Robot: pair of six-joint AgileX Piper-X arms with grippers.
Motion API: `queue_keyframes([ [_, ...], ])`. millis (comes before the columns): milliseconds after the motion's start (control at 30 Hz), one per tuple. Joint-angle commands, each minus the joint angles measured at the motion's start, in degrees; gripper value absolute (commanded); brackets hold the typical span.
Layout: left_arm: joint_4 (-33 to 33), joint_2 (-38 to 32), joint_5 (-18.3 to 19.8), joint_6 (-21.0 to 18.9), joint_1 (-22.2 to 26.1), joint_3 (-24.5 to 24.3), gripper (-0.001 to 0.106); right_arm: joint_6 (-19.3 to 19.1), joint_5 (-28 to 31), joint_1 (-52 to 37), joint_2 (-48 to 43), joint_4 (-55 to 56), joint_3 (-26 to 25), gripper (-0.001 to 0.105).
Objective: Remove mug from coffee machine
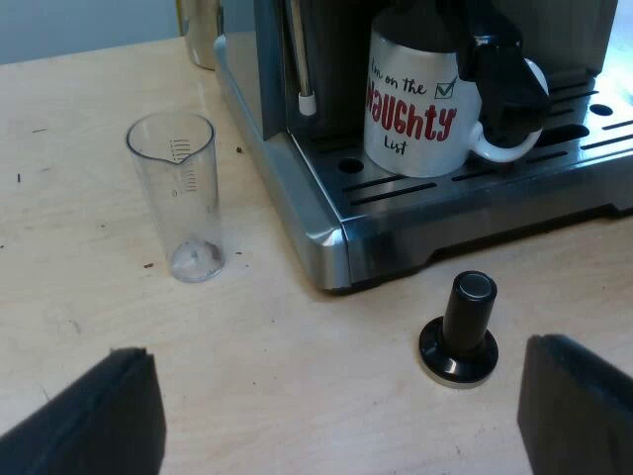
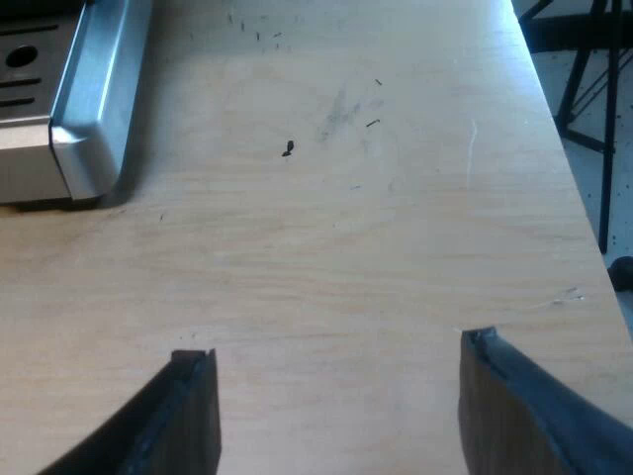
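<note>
Claws: the left claw (image 1: 341, 401) has its two black fingers (image 1: 94, 421) spread wide apart with nothing between them; the right claw (image 2: 336, 371) is spread less wide, its fingers (image 2: 519, 411) empty too.
Under the left claw: pale wooden tabletop (image 1: 59, 198), bare between the fingers.
Near the left claw: a tamper (image 1: 458, 332) with a black knob stands upright on its base on the tabletop. It is close to the machine's front edge, not touching it.
Farther out: a clear measuring glass (image 1: 180, 198) stands upright on the tabletop beside the machine's corner, apart from it.
Mug: the white mug (image 1: 415, 109), lettered "I'm on the NAUGHTY list", stands on the slotted drip tray (image 1: 579, 139) of the espresso machine (image 1: 396, 233), well apart from the left claw. A black part (image 1: 504, 79) hangs in front of its handle; what it is I cannot tell.
Under the right claw: tabletop (image 2: 346, 228) with a small dark speck (image 2: 288, 148) on it.
Beyond the right claw: a rounded steel corner of the espresso machine (image 2: 89, 109), and the tabletop's edge with dark stand legs (image 2: 593, 89) past it.
View difference: the left wrist view gives the mug, tamper and measuring glass; the right wrist view gives the machine's corner and the tabletop's edge.
</note>
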Motion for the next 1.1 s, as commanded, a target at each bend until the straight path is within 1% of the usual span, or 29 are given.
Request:
queue_keyframes([
  [33,-0.76,-2.19,0.29,0.22,0.05,0.05,0.087,0.67,-0.08,0.06,-2.64,-0.39,-0.25,0.055],
  [233,-0.65,-2.19,0.57,0.22,0.05,0.05,0.087,1.01,-0.08,0.06,-2.64,-0.39,-0.25,0.055],
  [267,-0.65,-2.19,1.41,0.22,0.05,0.05,0.087,1.89,-0.18,0.06,-2.64,-0.39,-0.25,0.055],
  [300,-0.65,-2.19,1.95,0.1,0.05,0.05,0.087,3.87,-0.48,0.06,-2.64,-0.39,-0.25,0.055],
  [433,-0.13,-2.19,2.12,-0.34,0.05,-0.36,0.087,3.74,-2.94,0.48,-1.85,-0.56,-1.03,0.055],
  [500,0.41,-2.19,2.12,-0.34,0.05,-0.9,0.087,3.39,-3.17,1.43,-0.93,-0.98,-1.74,0.055],
  [567,0.6,-1.59,2.12,-0.34,0.05,-1.82,0.087,1.25,-3.18,2.9,0.62,-1.29,-2.92,0.055],
  [600,0.6,-1.31,2.12,-0.34,0.05,-2.18,0.087,0.98,-3.18,3.29,1.03,-1.29,-3.06,0.055],
  [633,0.6,-0.76,2.12,-0.34,0.05,-2.74,0.087,-0.73,-3.18,5.4,3.24,-1.27,-4.73,0.055],
  [700,0.6,0.13,2.12,-0.34,0.05,-3.53,0.087,-1.03,-3.18,7.54,5.46,-1.27,-6.09,0.055],
  [800,0.6,2.17,3.3,-0.34,0.05,-4.84,0.087,-1.06,-3.18,11.06,9.0,-1.8,-8.06,0.055],
  [867,-0.07,4.05,4.7,-1.52,0.05,-5.74,0.087,-1.06,-3.18,13.34,11.59,-3.35,-9.21,0.055],
  [900,-0.07,4.05,4.7,-1.52,0.05,-5.74,0.087,-1.06,-3.18,13.34,11.59,-3.35,-9.21,0.055],
  [967,-1.37,5.62,6.02,-3.17,-0.3,-6.46,0.087,-1.23,-3.18,14.03,12.27,-3.95,-9.47,0.055],
  [1000,-2.99,7.28,7.21,-4.06,-0.69,-6.99,0.087,-1.55,-3.66,15.42,13.65,-5.39,-9.93,0.055],
  [1033,-3.82,8.53,7.29,-4.05,-1.17,-7.67,0.087,-2.38,-5.53,19.01,17.14,-8.92,-10.94,0.055],
  [1100,-4.4,10.25,7.26,-4.05,-1.91,-8.59,0.087,-2.38,-5.63,20.96,18.8,-10.48,-11.33,0.055],
])
